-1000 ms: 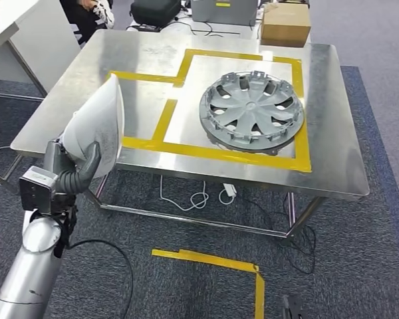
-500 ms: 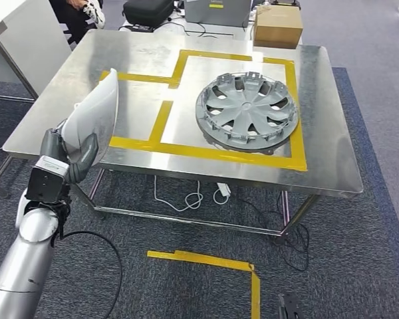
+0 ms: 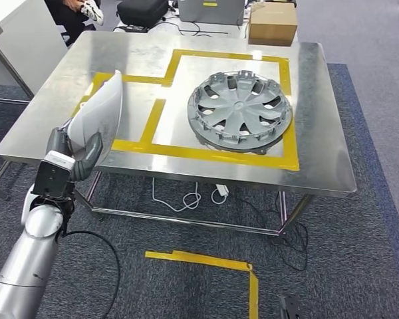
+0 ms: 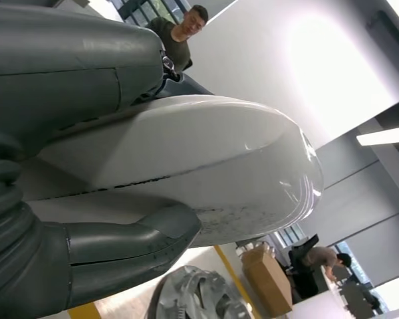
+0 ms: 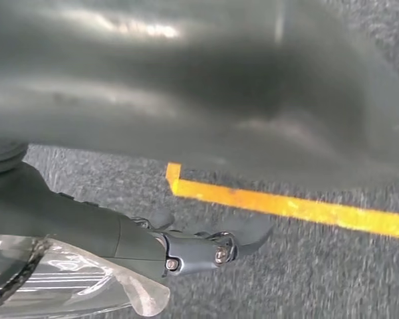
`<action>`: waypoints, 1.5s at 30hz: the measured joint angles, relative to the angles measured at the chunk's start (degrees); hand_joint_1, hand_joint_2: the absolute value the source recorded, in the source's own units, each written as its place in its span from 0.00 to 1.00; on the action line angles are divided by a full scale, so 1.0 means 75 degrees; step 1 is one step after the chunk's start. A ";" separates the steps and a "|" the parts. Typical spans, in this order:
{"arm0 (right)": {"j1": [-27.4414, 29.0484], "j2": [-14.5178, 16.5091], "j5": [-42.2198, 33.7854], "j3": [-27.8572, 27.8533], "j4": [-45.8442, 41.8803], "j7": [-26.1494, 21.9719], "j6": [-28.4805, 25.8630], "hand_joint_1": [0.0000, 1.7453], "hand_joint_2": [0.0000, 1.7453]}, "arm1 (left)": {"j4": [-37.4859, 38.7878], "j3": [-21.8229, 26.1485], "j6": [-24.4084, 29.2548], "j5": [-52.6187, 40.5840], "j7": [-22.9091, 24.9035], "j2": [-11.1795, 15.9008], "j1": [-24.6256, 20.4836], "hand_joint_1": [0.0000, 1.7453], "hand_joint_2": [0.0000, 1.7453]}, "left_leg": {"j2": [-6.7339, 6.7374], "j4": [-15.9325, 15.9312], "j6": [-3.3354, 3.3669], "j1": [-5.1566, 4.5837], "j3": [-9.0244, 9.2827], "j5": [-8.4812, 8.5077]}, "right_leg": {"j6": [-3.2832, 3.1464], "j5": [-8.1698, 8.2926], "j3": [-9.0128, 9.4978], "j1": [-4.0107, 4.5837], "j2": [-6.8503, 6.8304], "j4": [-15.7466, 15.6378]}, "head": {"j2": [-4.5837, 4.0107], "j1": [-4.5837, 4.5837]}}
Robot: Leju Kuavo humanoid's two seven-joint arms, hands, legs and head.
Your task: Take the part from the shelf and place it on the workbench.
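White moulded plastic cover shell (image 3: 98, 119): held upright in the left robot hand (image 3: 69, 158), thumb across its face, just beside the steel bench (image 3: 318, 106) front-left edge; judged light, stiff, smooth-slippery; grip at rim

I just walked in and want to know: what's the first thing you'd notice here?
Probably the big grey wheel cover lying flat inside the yellow tape outline on the shiny metal workbench. Next, the robot's left hand holds a curved white part up at the workbench's near left edge.
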 joint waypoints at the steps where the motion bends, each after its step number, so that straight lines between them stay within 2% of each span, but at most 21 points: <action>1: -0.0005 0.0000 0.0005 0.0004 0.0000 -0.0002 -0.0004 0.00 0.00 | 0.0000 0.0000 -0.0003 0.0011 -0.0004 0.0000 -0.0003 1.00 1.00 | -0.0003 0.0304 -0.0033 0.0005 -0.0128 -0.0178 | -0.0049 0.0002 0.0018 -0.0011 0.0002 -0.0012 | 0.0000 -0.0011; 4: -0.0018 -0.0001 0.0012 0.0014 0.0000 -0.0004 -0.0005 0.00 0.00 | 0.0001 0.0001 -0.0016 0.0046 -0.0012 0.0006 0.0010 1.00 1.00 | -0.0013 0.1796 -0.0077 0.0011 -0.0857 -0.0797 | -0.0124 -0.0020 0.0038 0.0009 0.0017 -0.0010 | -0.0001 -0.0031; 6: -0.0007 -0.0001 0.0017 0.0020 0.0000 -0.0001 -0.0001 0.00 0.00 | 0.0003 0.0001 -0.0025 0.0055 -0.0012 0.0006 0.0026 1.00 1.00 | -0.0020 0.2057 -0.0047 0.0007 -0.1046 -0.0701 | -0.0138 -0.0040 0.0064 0.0031 0.0031 -0.0008 | -0.0001 -0.0031; 9: -0.0005 0.0000 0.0031 0.0030 0.0001 -0.0001 0.0000 0.00 0.00 | 0.0003 0.0001 -0.0029 0.0067 -0.0016 0.0006 0.0022 1.00 1.00 | -0.0032 0.0727 0.0096 -0.0029 -0.0475 0.0127 | -0.0119 -0.0094 0.0151 0.0069 0.0060 -0.0006 | -0.0003 -0.0028; 10: -0.0012 0.0000 0.0033 0.0032 0.0001 0.0000 -0.0001 0.00 0.00 | 0.0003 0.0001 -0.0029 0.0074 -0.0018 0.0005 0.0013 1.00 1.00 | -0.0032 0.0296 0.0141 -0.0046 -0.0280 0.0265 | -0.0096 -0.0111 0.0160 0.0083 0.0068 -0.0001 | -0.0002 -0.0028; 11: -0.0019 0.0001 0.0034 0.0033 0.0002 0.0001 -0.0002 0.00 0.00 | 0.0003 0.0001 -0.0030 0.0080 -0.0020 0.0004 0.0007 1.00 1.00 | -0.0033 0.0040 0.0172 -0.0064 -0.0166 0.0305 | -0.0066 -0.0120 0.0156 0.0092 0.0070 0.0001 | -0.0001 -0.0023; 15: -0.0016 0.0000 0.0038 0.0034 0.0003 0.0004 -0.0007 0.00 0.00 | 0.0001 0.0001 -0.0034 0.0117 -0.0027 -0.0001 0.0000 1.00 1.00 | -0.0031 -0.0173 0.0248 -0.0035 -0.0086 0.0273 | 0.0099 -0.0220 0.0088 0.0086 0.0051 0.0066 | -0.0002 -0.0017; 17: -0.0021 -0.0001 0.0039 0.0034 0.0002 0.0002 -0.0012 0.00 0.00 | 0.0000 0.0003 -0.0037 0.0124 -0.0031 -0.0006 -0.0007 1.00 1.00 | -0.0018 -0.0228 0.0298 -0.0002 -0.0052 0.0291 | 0.0171 -0.0562 -0.0207 0.0072 0.0044 0.0661 | -0.0001 -0.0009; 19: -0.0013 -0.0001 0.0039 0.0036 0.0003 0.0001 -0.0014 0.00 0.00 | 0.0000 0.0002 -0.0046 0.0127 -0.0032 -0.0015 0.0002 1.00 1.00 | -0.0017 -0.0227 0.0322 -0.0004 -0.0056 0.0285 | 0.0224 -0.0991 -0.0743 0.0050 0.0040 0.1722 | -0.0002 -0.0007; 21: 0.0005 -0.0001 0.0040 0.0036 0.0004 0.0003 -0.0015 0.00 0.00 | 0.0000 0.0001 -0.0052 0.0130 -0.0032 -0.0022 0.0020 1.00 1.00 | -0.0021 -0.0222 0.0323 -0.0004 -0.0047 0.0273 | 0.0265 -0.0993 -0.1036 0.0027 0.0037 0.2194 | -0.0002 -0.0007; 22: 0.0009 -0.0001 0.0041 0.0035 0.0004 0.0004 -0.0017 0.00 0.00 | 0.0000 0.0001 -0.0053 0.0131 -0.0032 -0.0025 0.0025 1.00 1.00 | -0.0024 -0.0216 0.0312 0.0000 -0.0034 0.0263 | 0.0273 -0.0764 -0.0950 0.0016 0.0032 0.1950 | -0.0002 -0.0007; 24: 0.0001 -0.0004 0.0042 0.0034 0.0003 0.0004 -0.0021 0.00 0.00 | 0.0000 0.0001 -0.0055 0.0132 -0.0032 -0.0031 0.0025 1.00 1.00 | -0.0031 -0.0194 0.0259 0.0001 -0.0007 0.0225 | 0.0271 -0.0216 -0.0477 0.0002 0.0003 0.0909 | -0.0001 -0.0006; 25: -0.0009 -0.0005 0.0042 0.0035 0.0003 0.0003 -0.0021 0.00 0.00 | 0.0000 0.0001 -0.0055 0.0133 -0.0031 -0.0031 0.0023 1.00 1.00 | -0.0034 -0.0166 0.0221 -0.0010 -0.0012 0.0204 | 0.0248 -0.0062 -0.0244 0.0002 -0.0008 0.0439 | -0.0002 -0.0009; 27: -0.0019 -0.0007 0.0042 0.0036 0.0004 0.0003 -0.0022 0.00 0.00 | 0.0000 0.0001 -0.0057 0.0135 -0.0031 -0.0032 0.0023 1.00 1.00 | -0.0035 -0.0140 0.0144 -0.0038 -0.0039 0.0192 | 0.0174 -0.0032 -0.0046 0.0018 -0.0014 0.0059 | -0.0001 -0.0017; 29: -0.0008 -0.0007 0.0044 0.0035 0.0006 0.0003 -0.0022 0.00 0.00 | -0.0001 0.0001 -0.0058 0.0144 -0.0032 -0.0032 0.0025 1.00 1.00 | -0.0034 -0.0140 0.0073 -0.0033 -0.0045 0.0185 | 0.0076 -0.0022 -0.0030 0.0015 -0.0004 0.0028 | -0.0001 -0.0017; 31: -0.0011 -0.0007 0.0048 0.0034 0.0006 0.0002 -0.0028 0.00 0.00 | -0.0002 0.0001 -0.0059 0.0154 -0.0034 -0.0035 0.0023 1.00 1.00 | -0.0036 0.0104 0.0002 -0.0017 -0.0133 -0.0001 | -0.0025 -0.0008 0.0003 -0.0007 -0.0003 -0.0003 | -0.0001 -0.0037; 35: -0.0015 -0.0007 0.0051 0.0034 0.0006 0.0001 -0.0040 0.00 0.00 | 0.0001 0.0006 -0.0058 0.0187 -0.0038 -0.0033 0.0059 1.00 1.00 | -0.0038 0.1871 -0.0086 0.0000 -0.0961 -0.0767 | -0.0126 -0.0035 0.0042 -0.0004 0.0001 -0.0010 | -0.0002 -0.0067; 36: -0.0008 -0.0007 0.0051 0.0034 0.0006 0.0002 -0.0040 0.00 0.00 | 0.0001 0.0005 -0.0059 0.0194 -0.0038 -0.0034 0.0074 1.00 1.00 | -0.0038 0.2033 -0.0082 -0.0001 -0.1059 -0.0736 | -0.0132 -0.0044 0.0054 0.0002 0.0005 -0.0009 | -0.0001 -0.0068; 37: -0.0005 -0.0007 0.0051 0.0034 0.0006 0.0002 -0.0040 0.00 0.00 | 0.0001 0.0005 -0.0060 0.0198 -0.0038 -0.0035 0.0083 1.00 1.00 | -0.0038 0.1893 -0.0064 -0.0001 -0.1016 -0.0555 | -0.0132 -0.0056 0.0074 0.0007 0.0012 -0.0008 | -0.0001 -0.0068; 40: -0.0011 -0.0007 0.0051 0.0034 0.0006 0.0001 -0.0042 0.00 0.00 | 0.0000 0.0007 -0.0061 0.0202 -0.0038 -0.0035 0.0079 1.00 1.00 | -0.0039 0.0720 0.0025 -0.0009 -0.0496 0.0187 | -0.0115 -0.0098 0.0150 0.0018 0.0031 -0.0008 | -0.0003 -0.0068; 45: -0.0013 -0.0007 0.0051 0.0034 0.0006 0.0001 -0.0043 0.00 0.00 | 0.0000 0.0007 -0.0061 0.0202 -0.0038 -0.0035 0.0076 1.00 1.00 | -0.0039 0.0373 0.0060 -0.0017 -0.0340 0.0329 | -0.0105 -0.0111 0.0168 0.0019 0.0034 -0.0010 | -0.0002 -0.0067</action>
